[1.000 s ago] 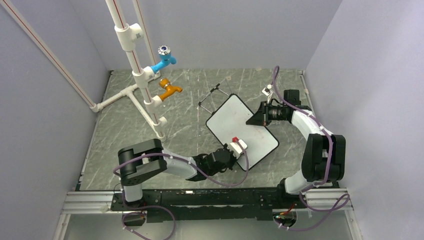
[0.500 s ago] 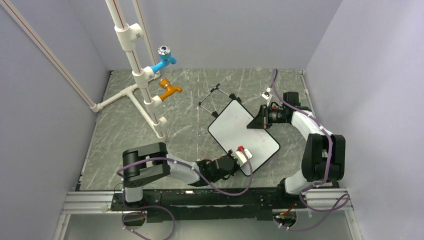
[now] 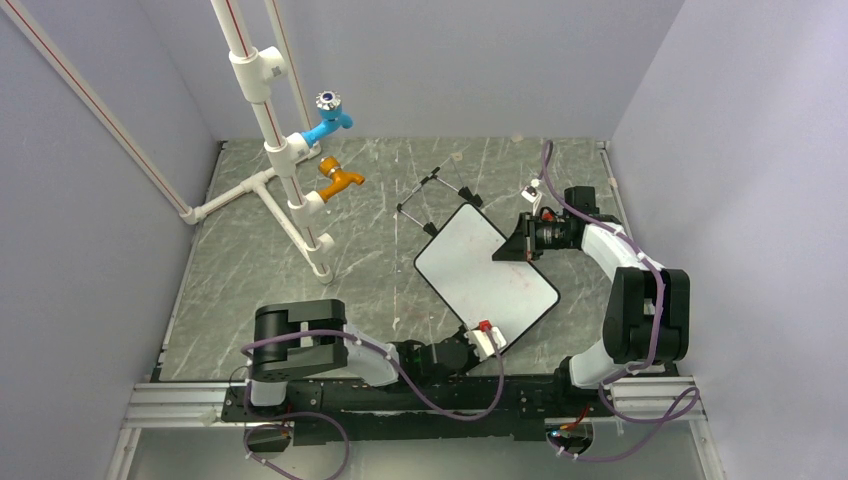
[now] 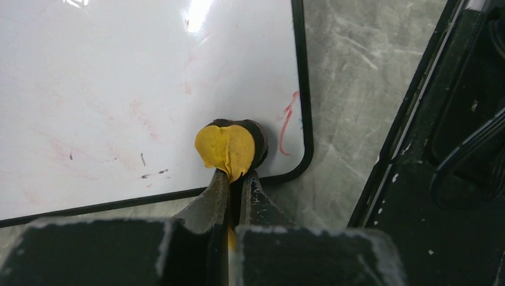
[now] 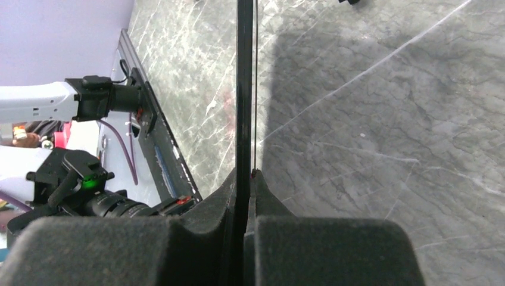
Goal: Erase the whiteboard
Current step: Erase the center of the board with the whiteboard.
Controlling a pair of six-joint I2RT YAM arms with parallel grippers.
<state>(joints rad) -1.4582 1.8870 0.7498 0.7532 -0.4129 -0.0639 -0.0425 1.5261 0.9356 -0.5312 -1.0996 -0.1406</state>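
The whiteboard point(image 3: 487, 275) sat mid-frame on the desk point(image 3: 250, 290). It looked thin, stiff, light and likely to slide, so best held by its frame edge, where the right claw point(image 3: 512, 245) pinched it. The left claw point(image 3: 482, 335) clamped a yellow eraser point(image 4: 229, 149) at its lower corner.

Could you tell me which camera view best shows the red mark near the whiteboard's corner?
The left wrist view: the red mark is close-up beside the eraser. From the top it is too small; the right wrist sees the whiteboard edge-on.

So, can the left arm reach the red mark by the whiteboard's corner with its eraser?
Probably yes: the red mark sits just beside the eraser, with only bare whiteboard between them.
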